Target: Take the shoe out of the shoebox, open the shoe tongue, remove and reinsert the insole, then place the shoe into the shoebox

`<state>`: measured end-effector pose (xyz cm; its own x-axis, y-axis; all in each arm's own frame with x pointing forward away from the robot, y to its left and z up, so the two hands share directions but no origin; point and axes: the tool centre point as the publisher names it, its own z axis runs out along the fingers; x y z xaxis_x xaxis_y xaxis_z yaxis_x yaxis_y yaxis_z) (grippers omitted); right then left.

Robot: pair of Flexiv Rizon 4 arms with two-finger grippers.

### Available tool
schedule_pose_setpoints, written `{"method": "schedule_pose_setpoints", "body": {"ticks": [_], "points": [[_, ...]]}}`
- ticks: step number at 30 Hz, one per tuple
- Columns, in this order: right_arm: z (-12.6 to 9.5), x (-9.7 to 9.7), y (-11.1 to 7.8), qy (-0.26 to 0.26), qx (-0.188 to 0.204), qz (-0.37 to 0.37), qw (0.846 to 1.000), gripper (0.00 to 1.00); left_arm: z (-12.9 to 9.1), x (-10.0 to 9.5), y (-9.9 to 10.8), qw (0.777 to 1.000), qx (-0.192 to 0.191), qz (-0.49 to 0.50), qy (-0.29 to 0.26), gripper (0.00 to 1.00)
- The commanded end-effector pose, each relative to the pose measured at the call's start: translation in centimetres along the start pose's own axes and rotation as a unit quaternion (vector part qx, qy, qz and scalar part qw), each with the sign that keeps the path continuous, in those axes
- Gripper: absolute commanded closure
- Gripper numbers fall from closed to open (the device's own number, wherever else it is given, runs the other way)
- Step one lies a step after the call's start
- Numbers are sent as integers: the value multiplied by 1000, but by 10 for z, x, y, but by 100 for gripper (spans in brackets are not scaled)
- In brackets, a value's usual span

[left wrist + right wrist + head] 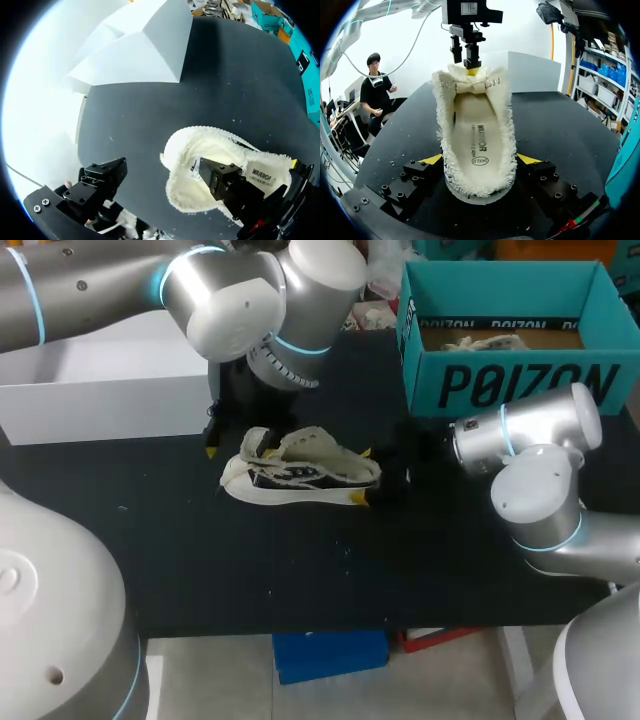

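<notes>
A cream fleece-lined shoe (300, 475) stands on its sole in the middle of the black table (200, 560). Its insole (479, 145) lies inside it. My right gripper (480, 160) is shut on the shoe's heel end, a yellow tip pressed against each side. My left gripper (162, 167) stands wide open at the toe end. One of its fingers (227, 187) is over the fleece opening (200, 155), the other beside the shoe over bare table. In the head view the left gripper (238, 448) is at the shoe's left and the right gripper (363, 476) at its right.
The teal shoebox (510, 380) stands open at the back right, with the other cream shoe inside. A white box (100, 390) sits at the back left, close behind my left arm. Bare black table runs along the front.
</notes>
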<state>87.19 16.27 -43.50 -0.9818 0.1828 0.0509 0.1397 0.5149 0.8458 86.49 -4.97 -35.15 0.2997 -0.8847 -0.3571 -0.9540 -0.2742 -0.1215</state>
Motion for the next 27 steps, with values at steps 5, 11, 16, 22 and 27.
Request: {"method": "schedule_pose_setpoints", "body": {"ticks": [5,11,16,22,27], "points": [[2,0,0,-1,1,0,1000,100,6,0,-1,1000,-4,-3,-1,0],[2,0,0,-1,1,0,1000,100,-6,-4,-2,1000,7,-2,3,0],[2,0,0,-1,1,0,1000,100,-26,-10,-2,999,24,25,-1,0],[2,0,0,-1,1,0,1000,100,-47,-11,-3,995,64,81,10,0],[2,0,0,-1,1,0,1000,100,-66,-4,-8,969,78,216,94,7]]}}
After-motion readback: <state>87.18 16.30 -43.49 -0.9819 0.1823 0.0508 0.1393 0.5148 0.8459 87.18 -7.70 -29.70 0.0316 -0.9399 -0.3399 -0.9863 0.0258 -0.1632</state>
